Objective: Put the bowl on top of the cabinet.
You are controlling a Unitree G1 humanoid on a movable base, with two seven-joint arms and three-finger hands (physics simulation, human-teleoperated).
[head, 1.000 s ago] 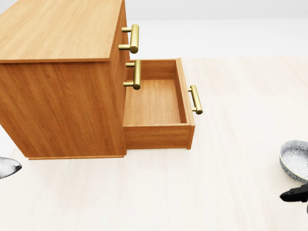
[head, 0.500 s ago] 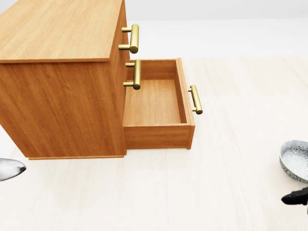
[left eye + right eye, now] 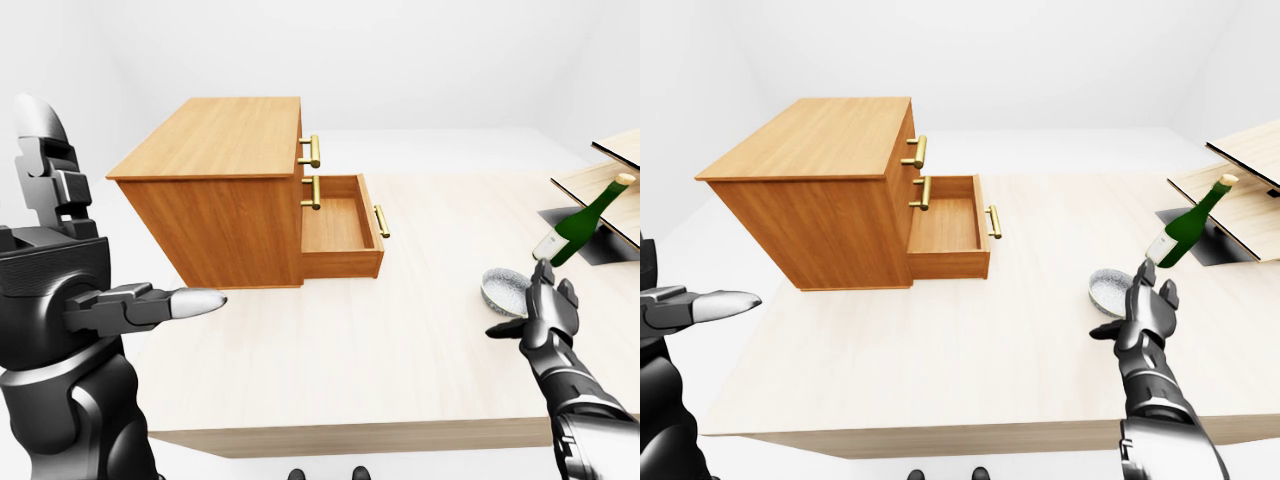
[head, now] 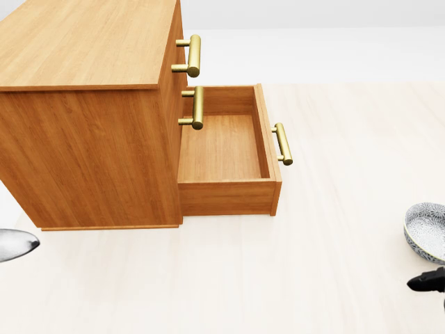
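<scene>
Two robot hands: both released, holding nothing; left robot hand (image 3: 150,305) idle, right robot hand (image 3: 545,312) fingers spread.
bowl (image 3: 505,292): on the desk (image 3: 400,350), just beside right robot hand, at its upper left in left-eye view; contact unclear.
step: get the rim between your fingers before clenching; lift level.
cabinet (image 3: 215,185): well left of that hand.
containers: bowl looks empty; open drawer (image 3: 335,225) empty.

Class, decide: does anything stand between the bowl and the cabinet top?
Nothing visible does. Only the table surface lies between the bowl and the cabinet. The open drawer juts out that way, but well below the top. The bottle stands right of the bowl.
</scene>
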